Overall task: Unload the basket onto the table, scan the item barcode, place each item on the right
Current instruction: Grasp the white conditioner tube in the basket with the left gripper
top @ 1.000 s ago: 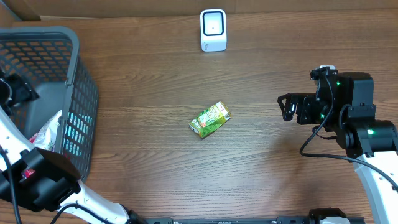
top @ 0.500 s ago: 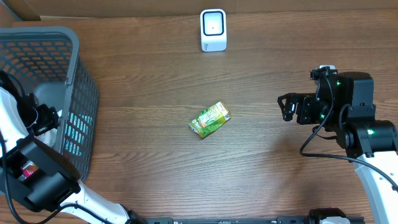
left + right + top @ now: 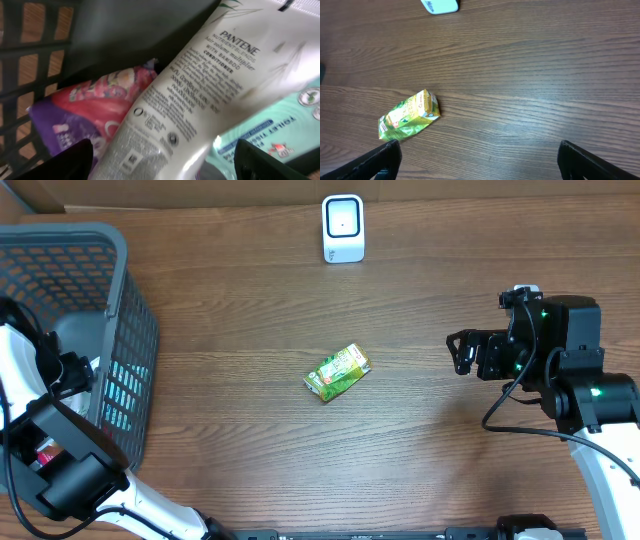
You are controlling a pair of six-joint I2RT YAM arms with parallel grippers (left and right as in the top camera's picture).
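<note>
Wood-grain table (image 3: 250,450), grey mesh basket (image 3: 130,320) at the left edge, open board everywhere else.
The centre of the table carries only a green-yellow pouch (image 3: 338,372). It lies tilted, well apart from the white scanner (image 3: 343,228) at the far edge and from the right gripper (image 3: 458,353). That gripper hangs at the right with jaws fully spread and nothing between them. The left gripper (image 3: 162,160) is down inside the basket with jaws wide. It straddles the lower end of a white conditioner tube (image 3: 200,90) without clamping it. The tube lies across a pink-purple packet (image 3: 95,105) and a pale green pack (image 3: 270,130). Against a second ago, the left arm has shifted nearer and rightward within the basket; pouch, scanner and right arm are unchanged.
</note>
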